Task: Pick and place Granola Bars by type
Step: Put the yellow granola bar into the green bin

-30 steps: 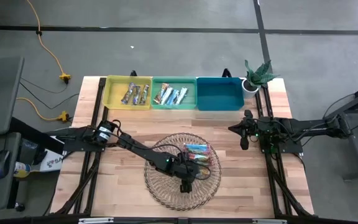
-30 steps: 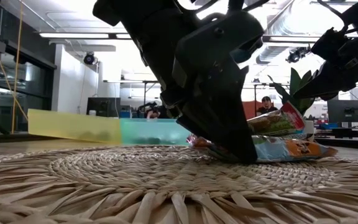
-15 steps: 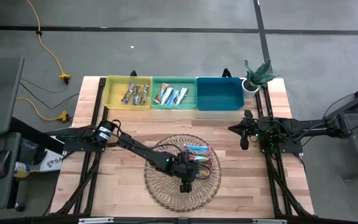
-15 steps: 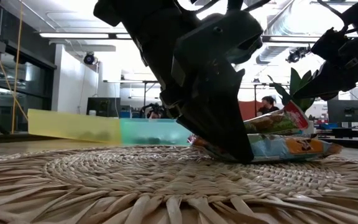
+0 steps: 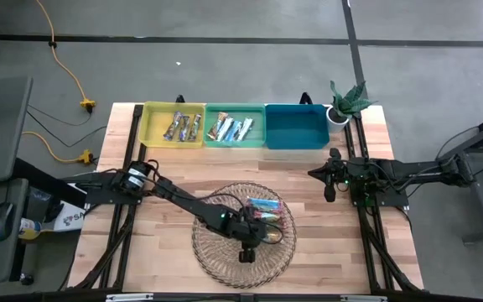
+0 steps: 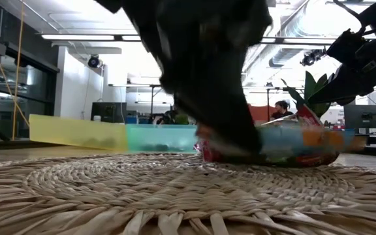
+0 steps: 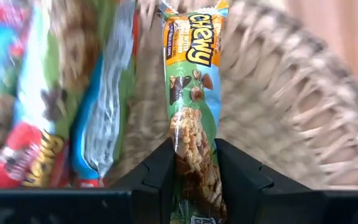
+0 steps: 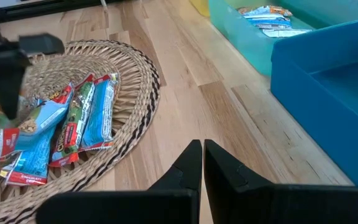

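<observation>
Slip risk first: left gripper (image 7: 191, 180) clamped on one granola bar (image 7: 192, 118) by the body, dark fingers (image 7: 157, 177) pinching the filled stretch of a glossy, slick wrapper. Easy to picture that film sliding out on the lift, or the bar swinging and dragging across the neighbours. Looks like a full grip, plenty of wrapper between the pads.

Second worry: loose pile of bars (image 8: 64, 127) lying just beside the held one, some overlapping. Could snag a corner and come along for the ride, or get flicked off the wicker tray (image 5: 216, 256). Tray itself light and woven, coarse ribbed coils, so possibly prone to shifting under a sideways tug. Low view too blurred around the gripper to judge much.

Third: wrong bin. Yellow bin (image 5: 174, 126) holding brown-silver bars, teal bin (image 5: 234, 127) holding blue-white ones, blue bin (image 5: 297, 127) apparently with nothing in it yet. Held bar green and orange with a "Chewy" print and a clear window showing oats, so probably meant for the blue one, going by type.

Textures otherwise: flat oblong pouches, crinkly foil with serrated ends; smooth plastic bins with straight walls; pale butcher-block table (image 5: 325, 243).

Right gripper (image 8: 202, 163) parked well off to the side near the potted plant (image 5: 346, 102), jaws pressed together, holding nothing.
</observation>
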You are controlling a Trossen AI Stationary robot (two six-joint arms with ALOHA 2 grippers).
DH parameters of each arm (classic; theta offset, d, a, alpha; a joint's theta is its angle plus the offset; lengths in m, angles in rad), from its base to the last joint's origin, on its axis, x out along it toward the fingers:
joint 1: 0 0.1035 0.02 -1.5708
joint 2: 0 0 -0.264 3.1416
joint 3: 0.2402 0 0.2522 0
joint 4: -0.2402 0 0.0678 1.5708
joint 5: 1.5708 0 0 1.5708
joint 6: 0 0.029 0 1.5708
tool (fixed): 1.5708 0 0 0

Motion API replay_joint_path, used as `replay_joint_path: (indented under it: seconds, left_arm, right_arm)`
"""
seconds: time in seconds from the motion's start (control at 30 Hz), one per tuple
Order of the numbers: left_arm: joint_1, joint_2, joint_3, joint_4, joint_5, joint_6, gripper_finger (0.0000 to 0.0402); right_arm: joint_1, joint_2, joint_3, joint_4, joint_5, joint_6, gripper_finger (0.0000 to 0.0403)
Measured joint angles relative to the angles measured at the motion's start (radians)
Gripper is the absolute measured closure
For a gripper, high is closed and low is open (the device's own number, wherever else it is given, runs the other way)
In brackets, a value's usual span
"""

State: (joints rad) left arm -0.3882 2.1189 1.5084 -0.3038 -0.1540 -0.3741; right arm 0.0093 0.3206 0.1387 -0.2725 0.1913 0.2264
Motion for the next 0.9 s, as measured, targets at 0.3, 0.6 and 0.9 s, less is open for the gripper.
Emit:
replay_joint_path:
  seconds: [0.3, 0.6, 0.9]
  left_arm:
    - [0.001, -0.053, 0.003, 0.008, -0.022, 0.074, 0.0303]
    - [0.002, -0.141, 0.003, 0.013, 0.002, 0.213, 0.0303]
    - [0.002, -0.313, 0.004, -0.029, -0.086, 0.299, 0.0303]
  right_arm:
    - [0.000, 0.000, 0.000, 0.000, 0.000, 0.000, 0.0402]
    - [0.000, 0.000, 0.000, 0.000, 0.000, 0.000, 0.0402]
    - [0.000, 0.000, 0.000, 0.000, 0.000, 0.000, 0.0402]
